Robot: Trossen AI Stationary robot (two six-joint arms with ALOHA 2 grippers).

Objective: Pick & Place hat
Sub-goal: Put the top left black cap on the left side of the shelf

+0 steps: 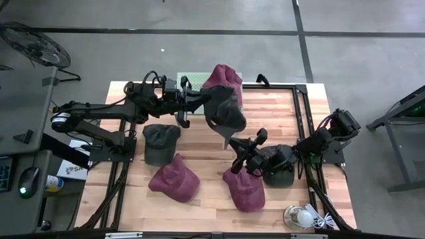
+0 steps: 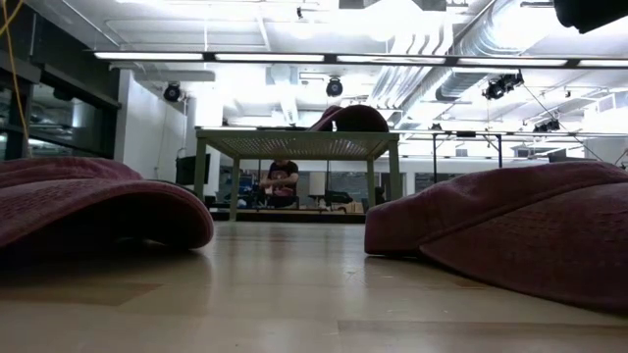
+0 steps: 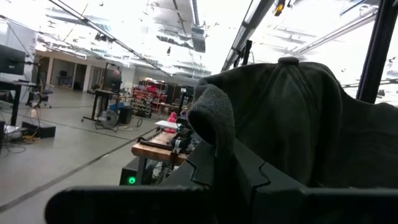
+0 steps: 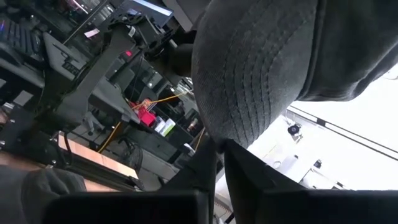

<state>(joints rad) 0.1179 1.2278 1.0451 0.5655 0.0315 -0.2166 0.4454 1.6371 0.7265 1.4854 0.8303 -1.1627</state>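
The left hand is clamped on a dark grey hat, held up over the far middle of the counter. The hat's brim points to the near edge, where the right hand pinches its tip.

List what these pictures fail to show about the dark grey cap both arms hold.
- High view: the right gripper meets the dark grey cap at its brim; contact too small to judge.
- Low view: that cap is held too high to be seen clearly.
- Left wrist view: the left gripper covers part of the cap fabric.
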